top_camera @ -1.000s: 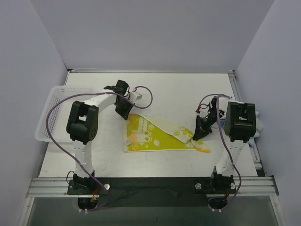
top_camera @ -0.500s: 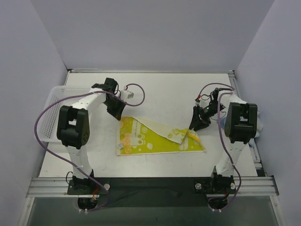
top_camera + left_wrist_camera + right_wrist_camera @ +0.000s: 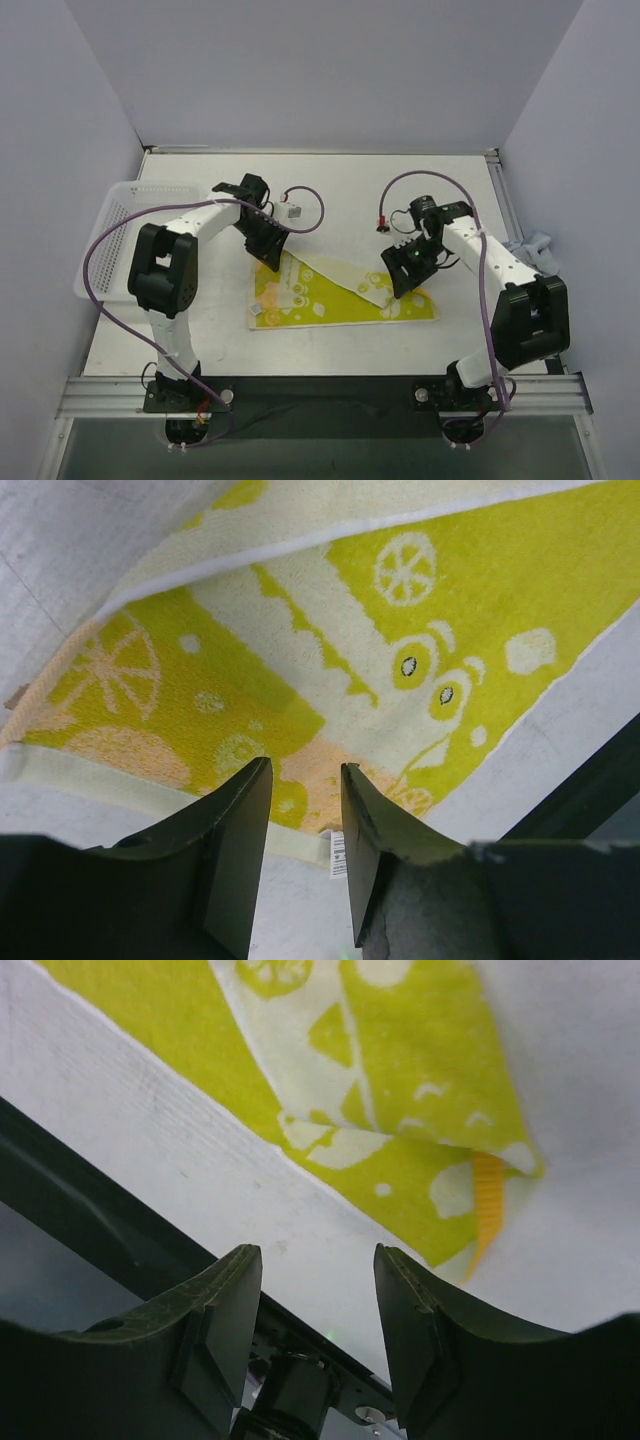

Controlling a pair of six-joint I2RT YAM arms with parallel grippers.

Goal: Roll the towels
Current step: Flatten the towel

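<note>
Printed towel (image 3: 330, 305) lies flat on the worktop (image 3: 380, 190) close to the near edge, about midway between the two arm bases. Long axis runs left-right, parallel to that edge. Near long edge straight. Far long edge is turned over toward the near side, with the cream underside showing as a diagonal band from the far-left corner to the right end, so the cloth is not square. White label (image 3: 337, 852) at the near-left corner; yellow loop (image 3: 487, 1200) pokes out at the right end beside the fold. Left gripper (image 3: 268, 252) hangs over the far-left corner, jaws apart, nothing between them. Right gripper (image 3: 402, 278) hangs over the right end at the fold, jaws apart and empty, cloth edge just ahead of the fingertips. Each arm is about equally near its own short end. Judgement: rolling would run along the long axis from one short end, and the fold likely needs flattening first. Nothing lies on the cloth between the grippers. Farther out, a white mesh basket (image 3: 110, 230) sits at the left edge. Light blue towel (image 3: 535, 245) lies bunched at the right edge, well apart from the printed one and nearer the right arm.
</note>
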